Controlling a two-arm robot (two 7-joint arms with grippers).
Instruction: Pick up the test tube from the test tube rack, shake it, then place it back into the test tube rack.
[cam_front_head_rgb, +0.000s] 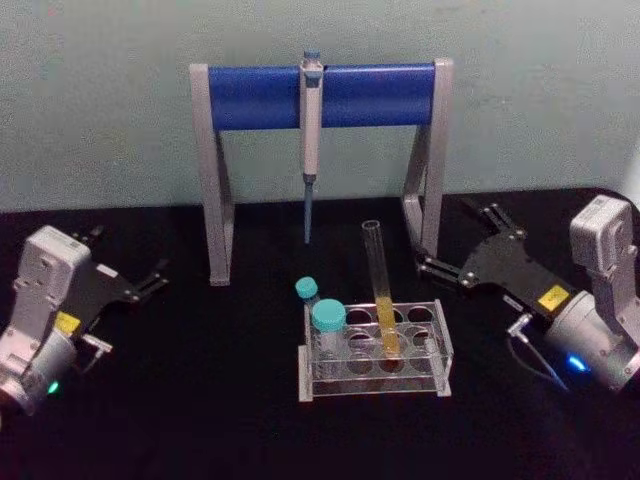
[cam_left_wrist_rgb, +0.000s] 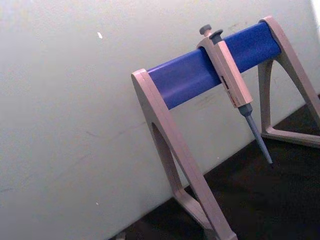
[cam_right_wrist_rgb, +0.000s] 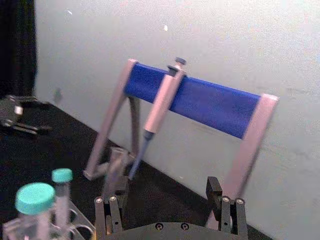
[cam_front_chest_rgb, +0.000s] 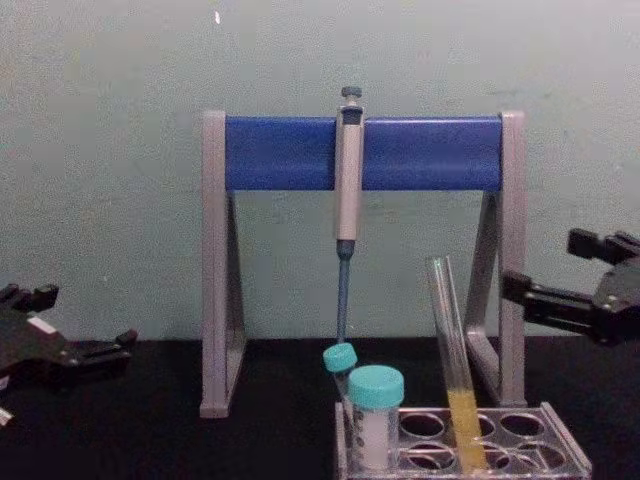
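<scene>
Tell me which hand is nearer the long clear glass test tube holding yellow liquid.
Right. The right hand hangs open just right of the long clear glass test tube; the left hand sits open much farther to its left.

The long clear glass test tube (cam_front_head_rgb: 380, 288) holds yellow-orange liquid; at its nine o'clock, two short clear vials (cam_front_head_rgb: 328, 320) wear teal caps.

Two grey arms with black claws

The left gripper (cam_front_head_rgb: 128, 252) and right gripper (cam_front_head_rgb: 455, 238) are black, with thin flat fingers and a yellow sticker (cam_front_head_rgb: 552, 297) on each. The wrists (cam_front_head_rgb: 600, 250) are pale grey, boxy blocks. One has a green light (cam_front_head_rgb: 52, 387). The other has a blue light (cam_front_head_rgb: 577, 363) and a thin grey cable (cam_front_head_rgb: 530, 345). Small silver screws (cam_right_wrist_rgb: 159, 226) dot the right gripper's base.
</scene>
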